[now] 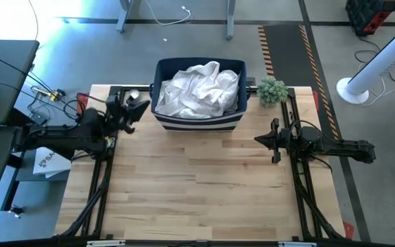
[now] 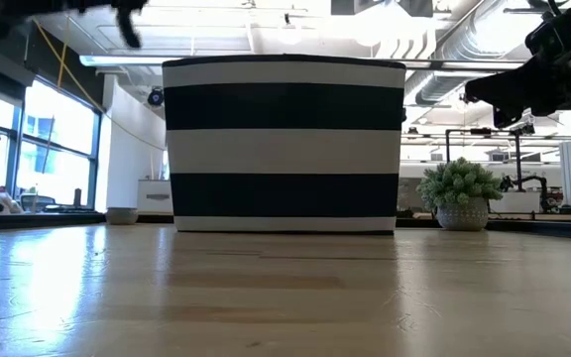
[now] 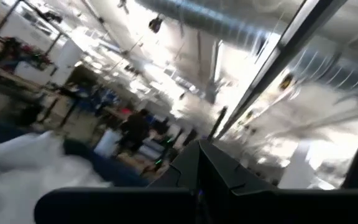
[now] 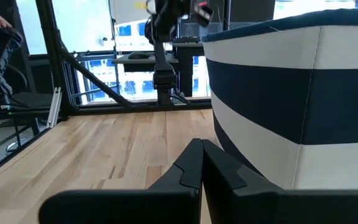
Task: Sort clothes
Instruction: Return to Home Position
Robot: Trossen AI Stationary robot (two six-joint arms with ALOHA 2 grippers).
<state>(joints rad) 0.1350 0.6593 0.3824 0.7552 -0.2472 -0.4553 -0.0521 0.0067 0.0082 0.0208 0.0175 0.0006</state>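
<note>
White clothes (image 1: 197, 89) lying in striped bin (image 1: 199, 123), heap stretching side to side, left gripper (image 3: 199, 149) and right gripper (image 1: 258, 140) hovering flanking it, both clenched, empty.

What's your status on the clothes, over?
Left tool shut, beside navy striped fabric bin. Right tool shut, at wooden table's right. Crumpled white fabric clothes in bin. Nothing blocking.

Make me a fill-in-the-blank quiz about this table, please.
The striped bin holds a pile of ____. Everything showing in it is ____. The potted plant stands beside the bin on the ____ arm's side. The left gripper and the right gripper both have fingers ____.
Missing: clothes; white; right; shut.
</note>
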